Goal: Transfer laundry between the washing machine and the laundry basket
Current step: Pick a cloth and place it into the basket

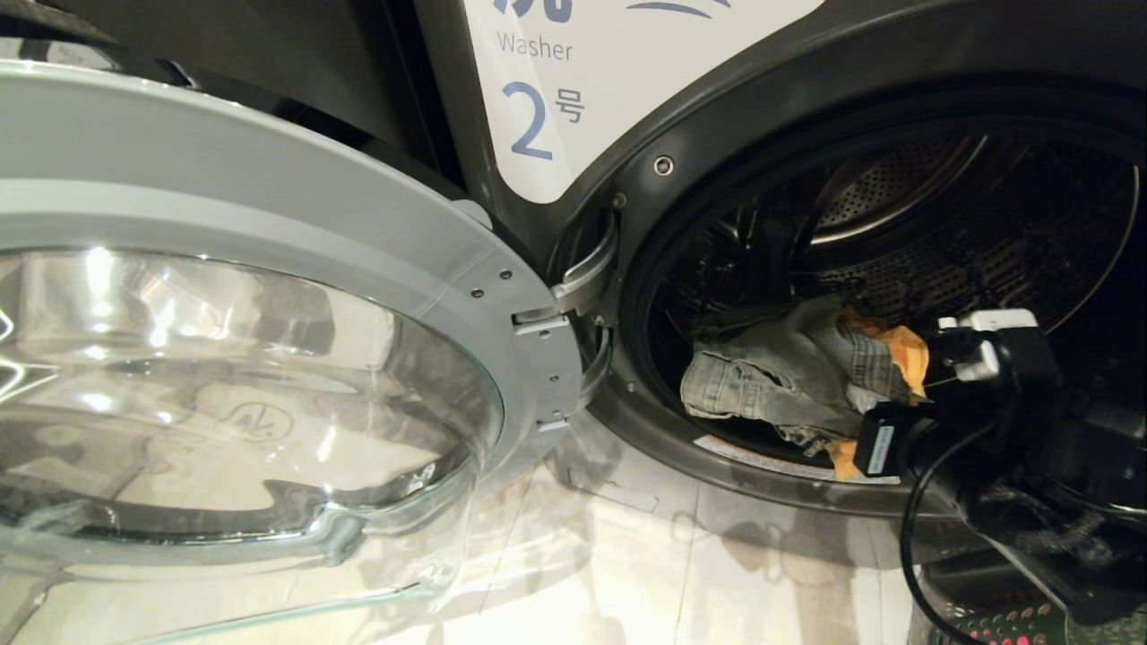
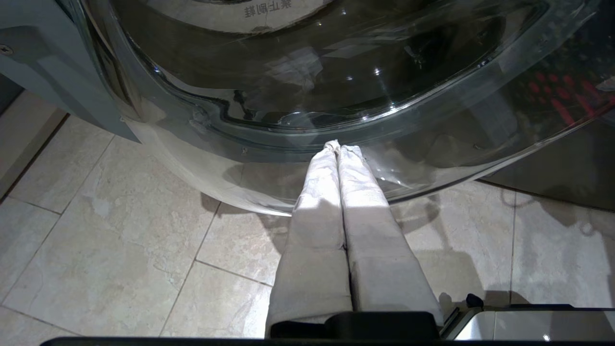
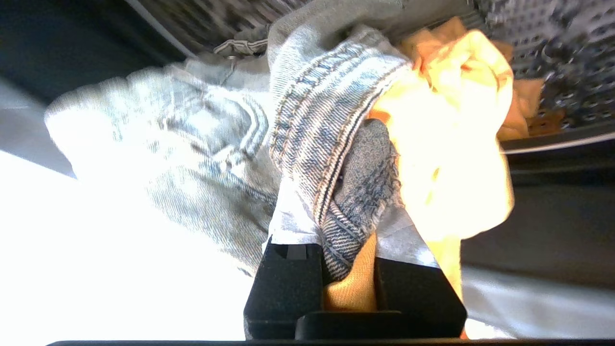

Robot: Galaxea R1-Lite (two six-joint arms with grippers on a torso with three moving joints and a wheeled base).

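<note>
At the washing machine's (image 1: 573, 193) open mouth our right claw (image 3: 348, 226) grips the grey jeans (image 1: 771, 372) and yellow cloth (image 1: 905, 354) together, while our left claw (image 2: 338, 146) hangs closed beside the glass door (image 1: 242, 385).

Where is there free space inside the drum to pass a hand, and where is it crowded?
Free: the upper drum, above the clothes. Crowded: the lower door opening, where the right gripper, shut on grey denim and orange-yellow cloth, fills the rim.
</note>
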